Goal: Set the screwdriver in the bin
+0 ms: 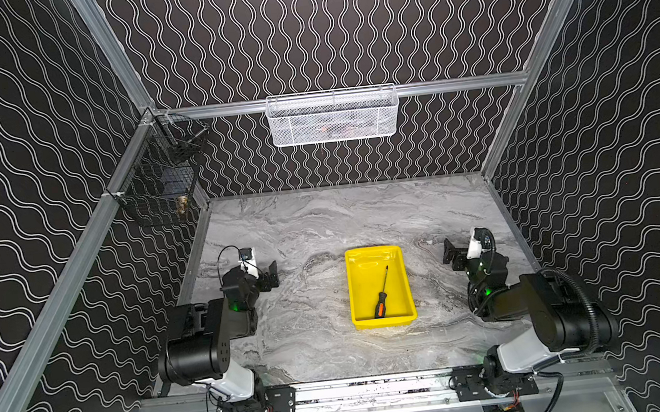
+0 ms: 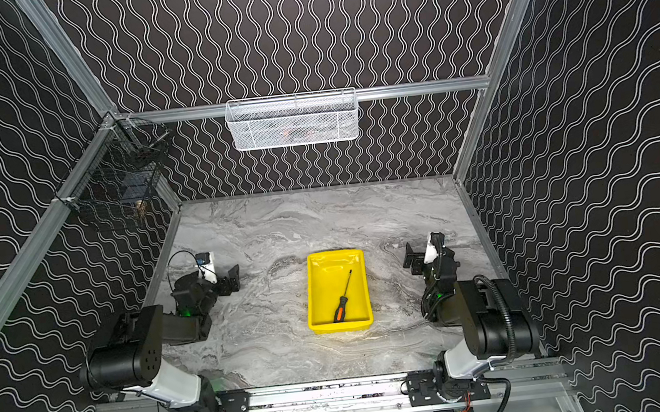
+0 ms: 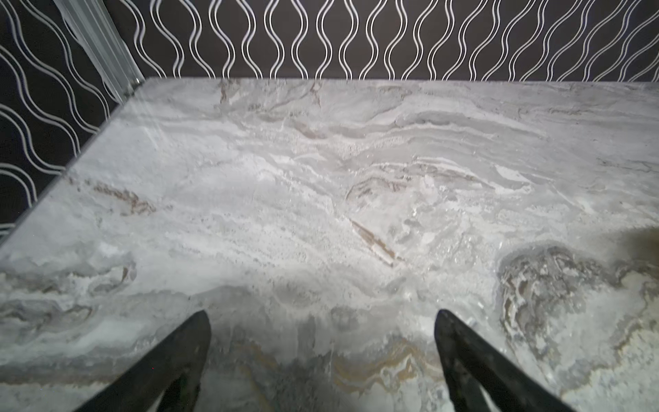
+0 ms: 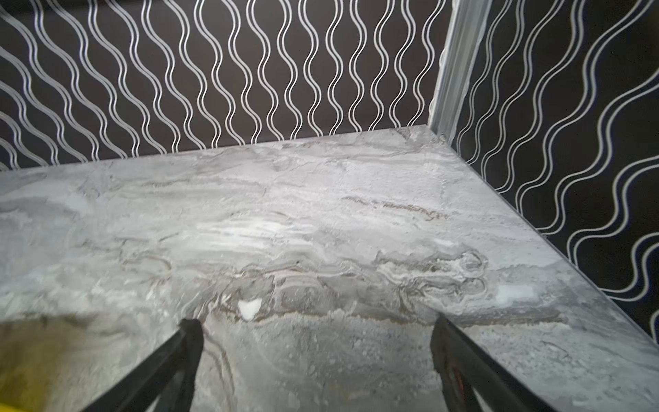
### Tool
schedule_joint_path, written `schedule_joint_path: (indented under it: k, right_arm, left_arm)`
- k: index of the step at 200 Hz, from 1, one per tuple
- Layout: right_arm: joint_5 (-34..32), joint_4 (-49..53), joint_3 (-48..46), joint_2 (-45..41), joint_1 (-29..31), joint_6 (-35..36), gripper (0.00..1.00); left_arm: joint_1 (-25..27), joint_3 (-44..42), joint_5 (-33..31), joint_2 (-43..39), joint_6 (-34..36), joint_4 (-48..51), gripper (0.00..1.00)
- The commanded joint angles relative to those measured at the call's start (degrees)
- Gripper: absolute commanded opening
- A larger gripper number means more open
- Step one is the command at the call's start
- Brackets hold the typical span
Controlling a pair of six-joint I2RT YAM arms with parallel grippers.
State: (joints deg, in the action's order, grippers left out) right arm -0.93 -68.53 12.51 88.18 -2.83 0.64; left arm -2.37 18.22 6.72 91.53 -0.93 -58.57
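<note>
1. Fingers [image 3: 178, 349] of the left gripper [image 3: 321, 314], left wrist view: spread wide, nothing between them, only the bare marble table [image 3: 321, 178] beneath and ahead. Patterned wall [image 3: 356, 35] beyond the table's far edge.
2. Right wrist view: fingers [image 4: 174, 353] of the right gripper [image 4: 313, 323] likewise spread wide, pinching nothing. Grey marble below, with a table corner and a metal post [image 4: 451, 71] ahead.
3. Both top views: screwdriver [image 1: 382, 294] [image 2: 343, 298] lying flat inside the bin [image 1: 399, 320] [image 2: 353, 325]. Handle end at the near wall, thin shaft slanting toward the far wall, tip short of it.
4. Same views: bin standing on the table between the two grippers, a little nearer the right one, touched by neither.
5. Same views: left gripper [image 1: 271, 276] low at the table's left side, right gripper [image 1: 452, 256] low at its right side. Both well apart from the bin and from the screwdriver.
6. Same views: white mesh basket [image 1: 333, 117] [image 2: 292, 121] hung on the back rail above the table. Black wire basket [image 1: 159, 183] [image 2: 116, 179] hung on the left rail near the back corner. Contents of both too dim to name.
</note>
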Motion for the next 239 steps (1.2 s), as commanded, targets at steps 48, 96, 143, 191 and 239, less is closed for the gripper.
schedule_joint_path:
  k: [48, 96, 143, 191, 239]
  right_arm:
    - [3.6, -8.7, -2.5, 0.0, 0.1, 2.1, 0.99]
    - [-3.0, 2.3, 3.1, 0.0, -0.1, -1.3, 0.99]
    - [-3.2, 0.9, 2.8, 0.3, 0.0, -0.9, 0.99]
    - [-3.1, 1.3, 2.9, 0.2, -0.1, -1.0, 1.00]
    - [-3.1, 1.2, 2.9, 0.2, 0.0, -1.0, 0.99]
  left_arm:
    - [3.3, 1.8, -9.9, 3.4, 2.1, -2.4, 0.99]
    - [3.6, 1.8, -9.9, 3.2, 2.5, -2.2, 0.99]
    - [4.6, 3.2, -7.5, 3.3, 4.6, 0.4, 0.99]
    - [4.6, 3.2, -7.5, 3.3, 4.6, 0.4, 0.99]
    - [4.6, 3.9, -7.6, 3.7, 4.6, 1.2, 0.99]
